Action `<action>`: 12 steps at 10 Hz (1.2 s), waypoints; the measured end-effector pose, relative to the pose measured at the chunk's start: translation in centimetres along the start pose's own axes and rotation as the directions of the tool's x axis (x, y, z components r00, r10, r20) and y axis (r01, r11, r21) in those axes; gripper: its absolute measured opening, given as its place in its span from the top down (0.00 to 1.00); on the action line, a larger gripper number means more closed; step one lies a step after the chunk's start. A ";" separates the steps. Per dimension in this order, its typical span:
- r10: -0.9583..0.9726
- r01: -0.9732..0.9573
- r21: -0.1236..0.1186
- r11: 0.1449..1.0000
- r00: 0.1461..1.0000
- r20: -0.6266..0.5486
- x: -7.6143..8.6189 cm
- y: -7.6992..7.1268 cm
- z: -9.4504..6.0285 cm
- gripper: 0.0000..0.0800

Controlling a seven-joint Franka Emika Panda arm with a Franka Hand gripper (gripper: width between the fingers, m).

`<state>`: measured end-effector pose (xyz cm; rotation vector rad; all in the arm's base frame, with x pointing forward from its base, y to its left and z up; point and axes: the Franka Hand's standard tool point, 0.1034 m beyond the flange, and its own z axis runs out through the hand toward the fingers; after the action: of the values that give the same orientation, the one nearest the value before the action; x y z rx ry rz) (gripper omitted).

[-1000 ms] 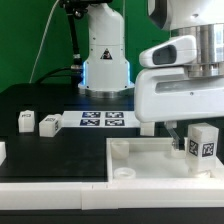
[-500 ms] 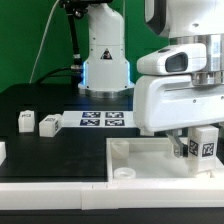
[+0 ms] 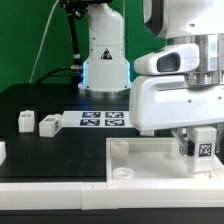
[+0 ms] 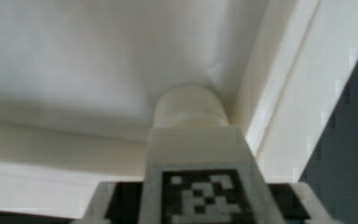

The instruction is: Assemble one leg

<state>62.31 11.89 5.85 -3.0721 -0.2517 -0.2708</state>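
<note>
My gripper (image 3: 198, 148) is shut on a leg (image 3: 203, 145), a small white block with a black-and-white tag. It holds the leg upright over the far right part of the large white tray-like panel (image 3: 140, 155). In the wrist view the leg (image 4: 197, 150) runs down from the gripper (image 4: 197, 205) to a rounded corner of the panel (image 4: 87, 70), and its tip looks close to or touching that corner. Two more legs (image 3: 25, 121) (image 3: 48, 124) lie on the black table at the exterior view's left.
The marker board (image 3: 103, 120) lies on the table behind the panel. The robot base (image 3: 103, 55) stands at the back. A white part (image 3: 2, 152) shows at the exterior view's left edge. A round hole (image 3: 122, 173) sits at the panel's near left corner.
The gripper has closed on the leg at the panel's corner and turned it a little. The other legs have not moved.
</note>
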 end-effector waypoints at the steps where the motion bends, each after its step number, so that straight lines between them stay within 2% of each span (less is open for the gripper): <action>1: 0.209 -0.209 0.016 0.978 0.978 -0.017 0.0 0.1 0.0 0.66; 3: 0.450 -0.449 0.024 0.893 0.893 -0.010 0.0 0.2 0.0 0.66; 5: 0.687 -0.687 0.020 0.726 0.726 0.027 0.0 0.2 0.0 0.66; 6: 0.745 -0.746 0.013 0.666 0.666 0.036 0.0 0.2 0.0 0.66; 8: 0.895 -0.896 0.000 0.444 0.443 0.038 -0.1 0.2 0.0 0.66; 9: 0.911 -0.912 -0.002 0.411 0.411 0.036 -0.1 0.2 0.0 0.66; 10: 0.936 -0.936 -0.002 0.351 0.351 0.040 -0.1 0.1 0.0 0.56; 11: 0.922 -0.922 0.000 0.386 0.386 0.040 -0.1 0.1 0.0 0.56; 12: 0.903 -0.904 0.003 0.427 0.427 0.040 -0.1 0.0 0.0 0.39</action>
<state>62.26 11.86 5.81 -2.6451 1.3804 -0.1330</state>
